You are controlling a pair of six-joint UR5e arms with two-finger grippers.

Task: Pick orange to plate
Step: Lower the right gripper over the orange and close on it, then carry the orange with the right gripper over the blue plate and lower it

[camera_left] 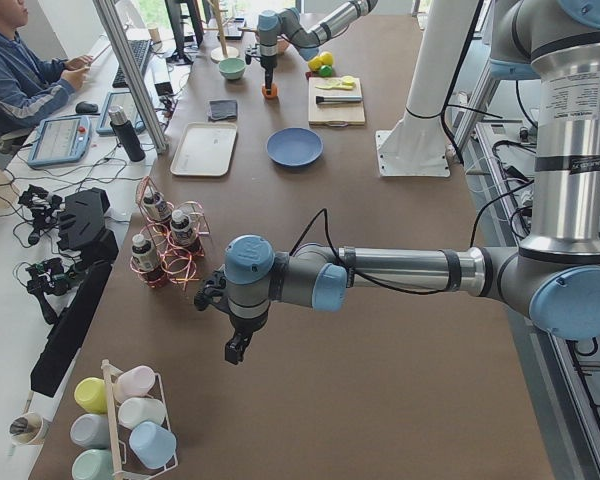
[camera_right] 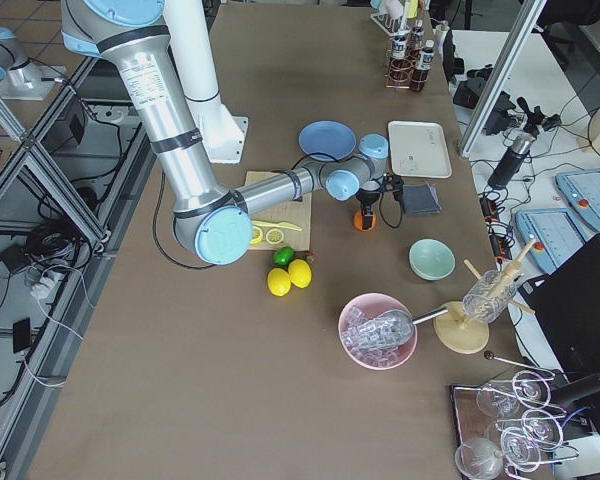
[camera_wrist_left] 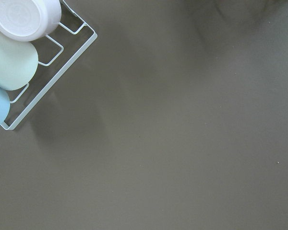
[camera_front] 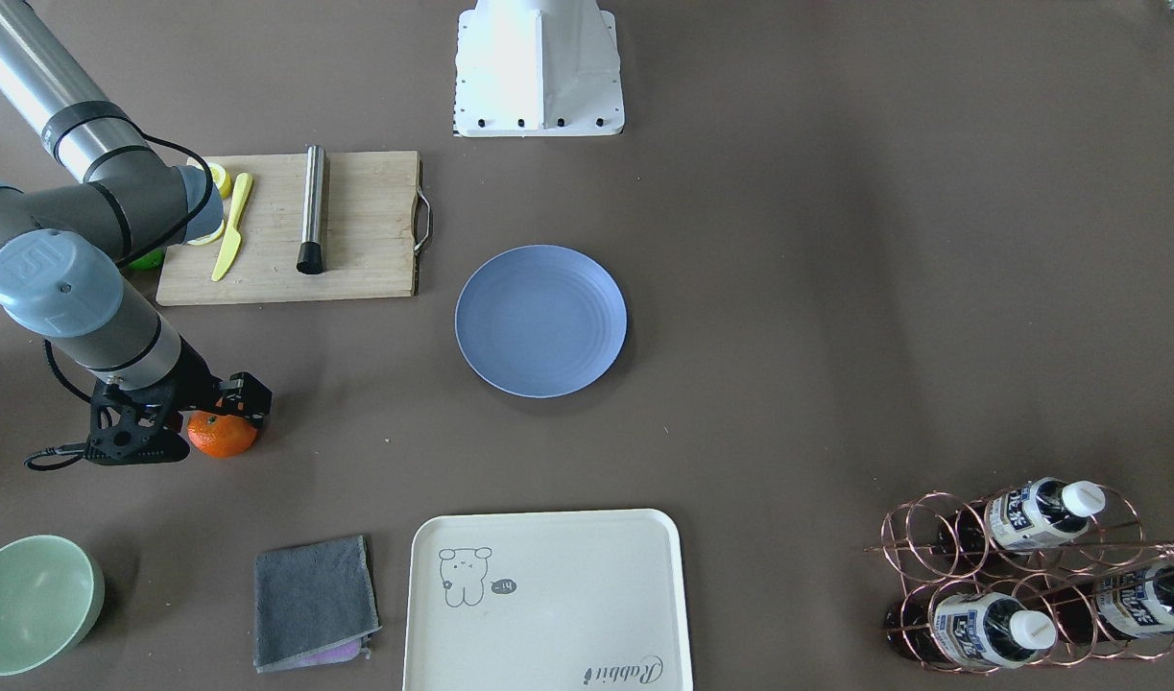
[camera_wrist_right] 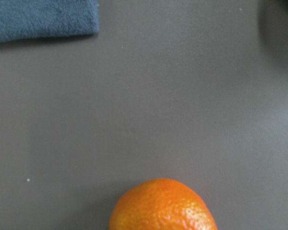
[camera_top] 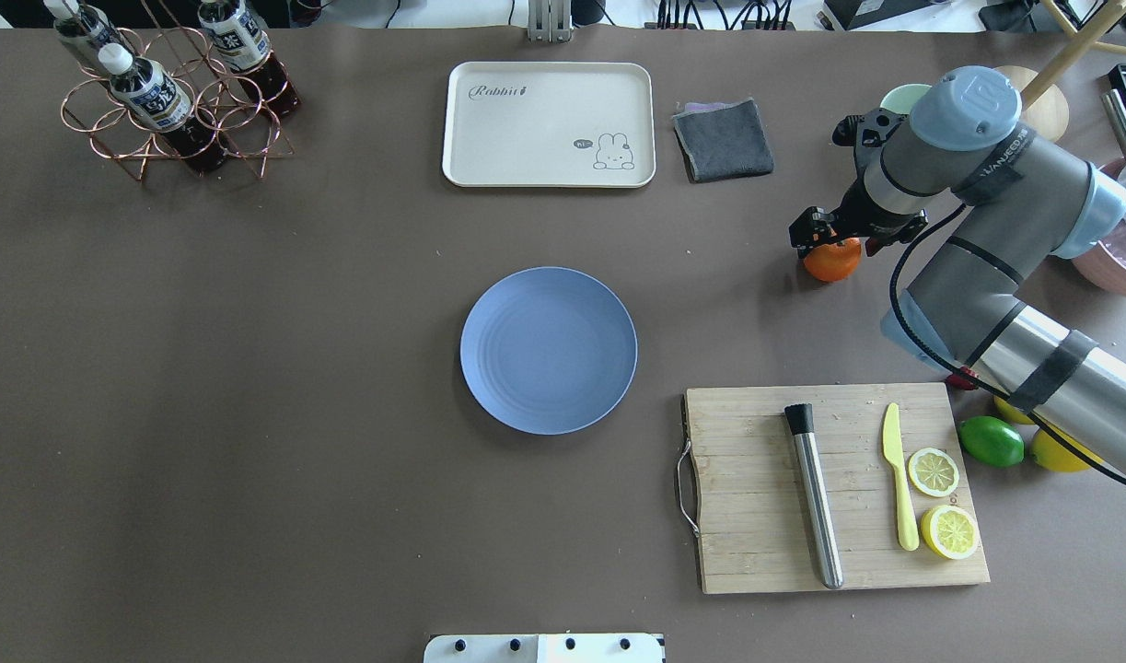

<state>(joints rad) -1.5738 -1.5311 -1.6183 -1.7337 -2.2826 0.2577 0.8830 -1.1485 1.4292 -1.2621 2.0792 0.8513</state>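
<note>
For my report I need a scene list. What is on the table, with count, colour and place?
orange: one, bright orange, on the table under the right gripper
plate: one, periwinkle blue, table centre
tray: one, cream, operators' edge
cloth: one, grey, beside the tray
bowl: one, mint green, beyond the cloth
cutting board: one, wood, bearing a steel rod, yellow knife, two lemon slices
lime: one, green, beside the board
lemons: two, yellow, by the lime
bottle rack: one, copper wire, holding three bottles, operators' edge
right gripper: black, over the orange; open
left gripper: black, over bare table, near the bottle rack
</note>
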